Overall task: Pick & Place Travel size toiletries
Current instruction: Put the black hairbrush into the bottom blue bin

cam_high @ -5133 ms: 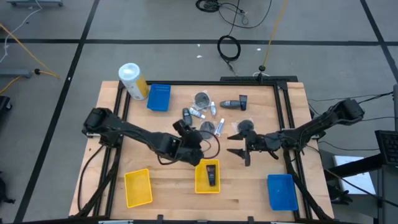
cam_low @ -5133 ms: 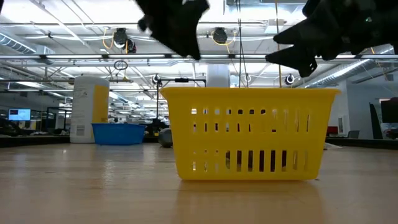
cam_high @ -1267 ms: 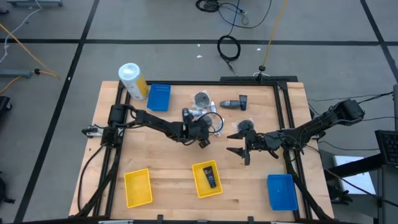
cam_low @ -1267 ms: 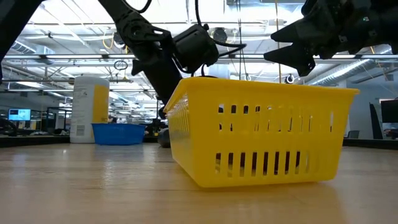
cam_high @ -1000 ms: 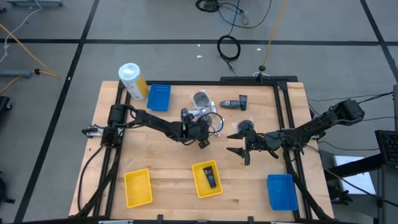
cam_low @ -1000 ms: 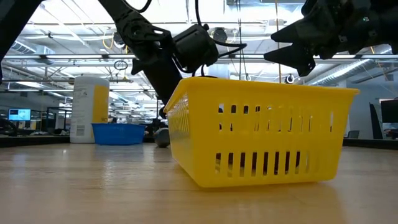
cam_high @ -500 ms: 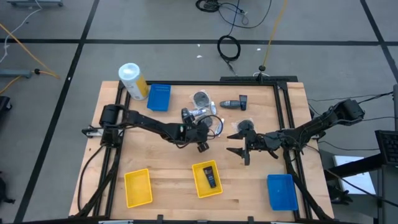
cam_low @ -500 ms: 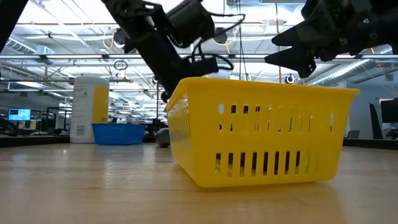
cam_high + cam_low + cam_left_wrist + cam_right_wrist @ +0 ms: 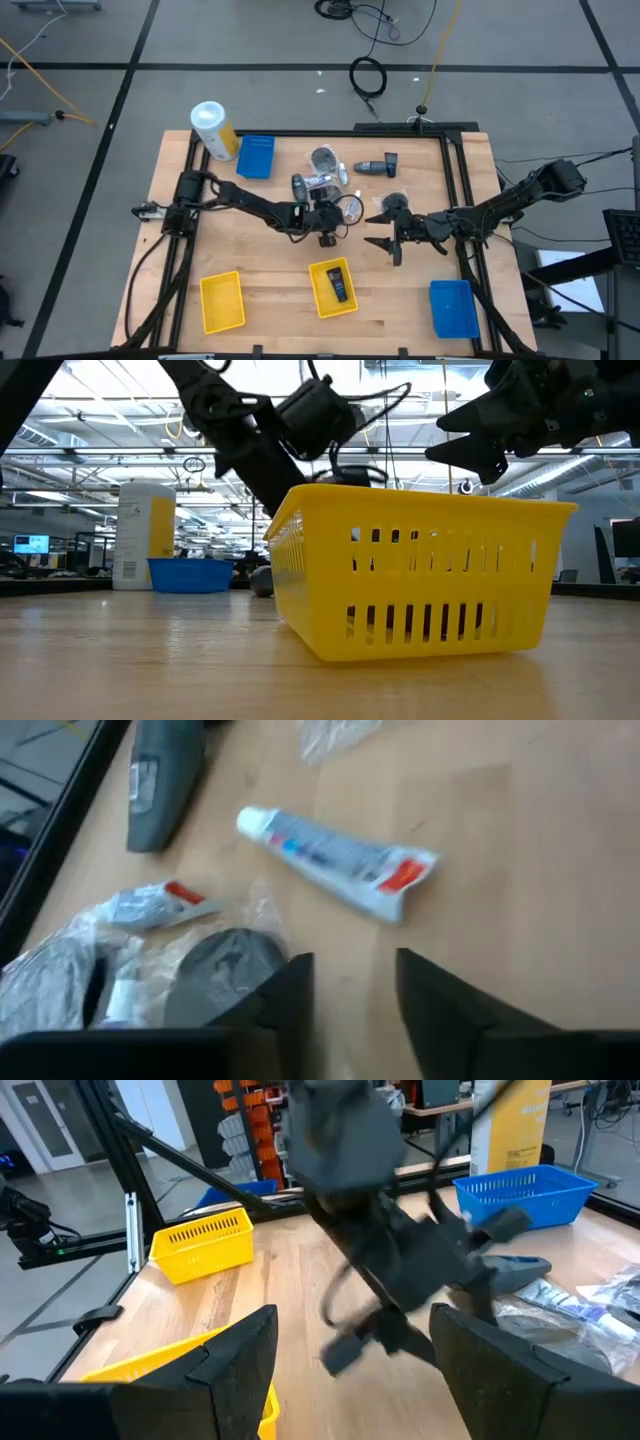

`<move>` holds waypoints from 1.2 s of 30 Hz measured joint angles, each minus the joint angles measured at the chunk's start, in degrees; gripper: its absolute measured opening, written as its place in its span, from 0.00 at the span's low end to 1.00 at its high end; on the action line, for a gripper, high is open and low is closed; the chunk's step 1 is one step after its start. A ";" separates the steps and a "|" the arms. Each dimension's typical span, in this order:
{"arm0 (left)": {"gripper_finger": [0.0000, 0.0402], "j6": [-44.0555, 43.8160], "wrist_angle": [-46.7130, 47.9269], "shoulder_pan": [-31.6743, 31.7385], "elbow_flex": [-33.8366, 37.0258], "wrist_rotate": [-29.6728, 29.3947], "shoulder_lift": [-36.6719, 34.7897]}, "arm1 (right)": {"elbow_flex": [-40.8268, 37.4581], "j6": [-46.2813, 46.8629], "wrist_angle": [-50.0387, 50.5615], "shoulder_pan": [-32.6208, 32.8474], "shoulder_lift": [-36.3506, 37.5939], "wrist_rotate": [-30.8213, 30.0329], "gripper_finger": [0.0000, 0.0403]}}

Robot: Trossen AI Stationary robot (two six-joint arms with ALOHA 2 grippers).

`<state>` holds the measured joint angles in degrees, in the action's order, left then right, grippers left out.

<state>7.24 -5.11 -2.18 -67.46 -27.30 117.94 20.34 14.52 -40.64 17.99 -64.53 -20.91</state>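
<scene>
While flat, tube (image 9: 335, 863) cap toward bottle (image 9: 160, 782)

From above I see a pale wooden surface (image 9: 260, 265) with a black frame (image 9: 350, 131) around its edge, standing on a grey floor (image 9: 250, 40) crossed by dark lines (image 9: 130, 90). A coil of black cable (image 9: 367, 77) lies on the floor behind it, with a yellow cord (image 9: 436, 50) running off beside it and another yellow cord (image 9: 35, 75) at my far left. Looking level across the surface, I see a wide hall under a ceiling of white beams (image 9: 90, 455) and bright strip lights (image 9: 60, 395), with a lit screen (image 9: 30, 544) far off at the left. The right wrist view shows orange racks (image 9: 240, 1120) and further wooden tables (image 9: 520, 1088) behind.
</scene>
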 joint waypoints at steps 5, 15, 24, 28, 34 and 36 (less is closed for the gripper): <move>0.52 -2.46 1.44 1.39 0.01 -6.41 0.60 | 0.00 -0.20 0.23 0.01 0.00 -0.01 0.63; 0.34 -8.02 5.10 3.63 0.01 -1.29 0.62 | 0.00 -0.20 0.19 -0.01 0.00 0.00 0.63; 0.02 -9.48 7.08 3.79 -0.01 -0.96 0.62 | 0.00 -0.20 0.24 -0.02 0.00 0.01 0.63; 0.01 -8.87 7.43 2.45 0.00 -3.22 0.34 | 0.00 -0.24 0.26 -0.01 0.00 0.01 0.63; 0.00 -8.58 8.76 0.55 0.02 -4.07 -2.28 | 0.00 -0.37 1.22 0.00 0.00 0.01 0.63; 0.00 -8.56 9.16 -0.17 0.02 -4.20 -3.54 | 0.00 -1.11 1.85 -0.01 0.00 0.03 0.63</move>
<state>-1.32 4.05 -2.36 -67.44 -31.50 114.40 20.34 13.42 -38.79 17.99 -64.53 -20.88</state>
